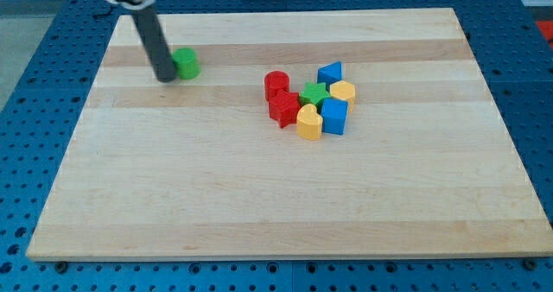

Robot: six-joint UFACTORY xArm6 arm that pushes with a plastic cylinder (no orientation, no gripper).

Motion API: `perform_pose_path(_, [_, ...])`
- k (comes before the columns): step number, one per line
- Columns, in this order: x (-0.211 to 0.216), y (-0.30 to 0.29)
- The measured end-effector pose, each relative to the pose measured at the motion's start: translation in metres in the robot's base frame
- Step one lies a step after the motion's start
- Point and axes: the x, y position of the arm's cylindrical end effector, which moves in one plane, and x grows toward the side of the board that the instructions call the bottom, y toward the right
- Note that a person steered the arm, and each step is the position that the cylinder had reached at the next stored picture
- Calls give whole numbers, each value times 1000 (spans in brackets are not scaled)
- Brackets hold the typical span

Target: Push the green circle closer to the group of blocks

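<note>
The green circle (186,63) lies at the view's upper left on the wooden board (259,188). My tip (164,79) rests just left of it, touching or nearly touching its left side. The group sits near the board's middle, well to the right: a red cylinder (276,84), a red star (283,109), a green star (314,94), a blue triangle (330,73), a yellow block (344,91), a blue block (334,116) and a yellow heart (309,122), packed together.
The board lies on a blue perforated table (34,67). The rod's shaft (151,37) slants up to the view's top left.
</note>
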Motion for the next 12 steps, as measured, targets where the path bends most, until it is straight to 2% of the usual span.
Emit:
perform_pose_path(1, [2,62])
perform_pose_path(2, [2,69])
perform_pose_path(3, [4,41])
perform_pose_path(5, [47,-21])
perform_pose_path(6, [38,-45])
perform_pose_path(8, [-27,-46])
perform_pose_path(12, [-29,119])
